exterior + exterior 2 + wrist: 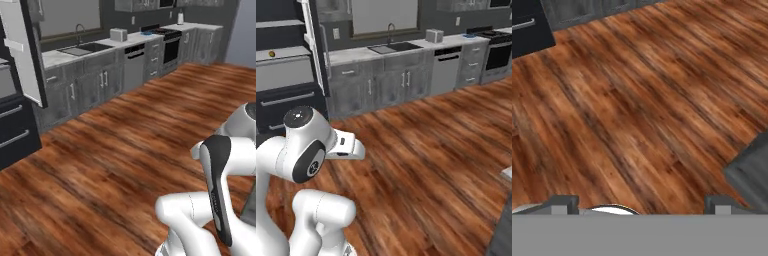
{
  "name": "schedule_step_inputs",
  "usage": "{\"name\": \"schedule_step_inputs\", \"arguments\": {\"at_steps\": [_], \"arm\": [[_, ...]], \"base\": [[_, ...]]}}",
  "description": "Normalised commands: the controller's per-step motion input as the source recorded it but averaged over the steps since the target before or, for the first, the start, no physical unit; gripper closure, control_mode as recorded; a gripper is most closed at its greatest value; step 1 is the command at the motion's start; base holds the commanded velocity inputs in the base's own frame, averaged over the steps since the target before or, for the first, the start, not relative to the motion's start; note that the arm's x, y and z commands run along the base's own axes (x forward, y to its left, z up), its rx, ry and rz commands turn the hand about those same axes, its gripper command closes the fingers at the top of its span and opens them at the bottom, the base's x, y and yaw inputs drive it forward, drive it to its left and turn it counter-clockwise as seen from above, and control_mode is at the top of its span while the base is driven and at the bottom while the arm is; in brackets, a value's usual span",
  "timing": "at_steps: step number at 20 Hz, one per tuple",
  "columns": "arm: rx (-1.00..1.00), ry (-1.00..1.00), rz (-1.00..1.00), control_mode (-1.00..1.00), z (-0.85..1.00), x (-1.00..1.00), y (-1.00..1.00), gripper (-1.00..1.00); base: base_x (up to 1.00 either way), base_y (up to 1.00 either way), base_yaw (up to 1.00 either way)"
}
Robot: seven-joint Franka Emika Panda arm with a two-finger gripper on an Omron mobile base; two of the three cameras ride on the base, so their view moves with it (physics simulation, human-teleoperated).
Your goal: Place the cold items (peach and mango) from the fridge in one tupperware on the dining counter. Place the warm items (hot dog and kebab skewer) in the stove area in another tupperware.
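Gripper (641, 204) wide open, holding nothing: in the hand view the two finger tips (561, 204) stand far apart at the bottom with only wood floor (637, 100) between and beyond them. Arm (220, 190) is folded low over the base in the left base view, well away from any counter.

Fridge (286, 75) sits at far left with its door (22, 50) swung open. One small round yellowish item (272, 53) rests on a fridge shelf in the right base view; too small to tell if it's the peach or the mango. Dark drawer front (527, 27) with a bar handle shows at the top left of the hand view.

Stove (170, 42) is at the far end of the back counter (65, 55), across the open floor. Something blue (147, 33) lies on the counter just beside the stove; can't make out what it is. Sink (393, 47) sits mid-counter, toaster (434, 35) between the sink and the stove, dishwasher (446, 70) under the counter below the toaster. A grey counter corner (752, 170) sticks in at the right of the hand view
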Motion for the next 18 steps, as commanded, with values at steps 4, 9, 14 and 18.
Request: {"name": "schedule_step_inputs", "arguments": {"at_steps": [4,9,14,18], "arm": [[0.00,0.00,0.00,1.00,0.00,0.00,0.00,-1.00],[0.00,0.00,0.00,1.00,0.00,0.00,0.00,-1.00],[0.00,0.00,0.00,1.00,0.00,0.00,0.00,-1.00],[0.00,0.00,0.00,1.00,0.00,0.00,0.00,-1.00]], "base": [[0.68,0.90,0.36],[0.78,0.69,0.37],[0.69,0.33,0.40],[0.60,0.07,0.42]]}}
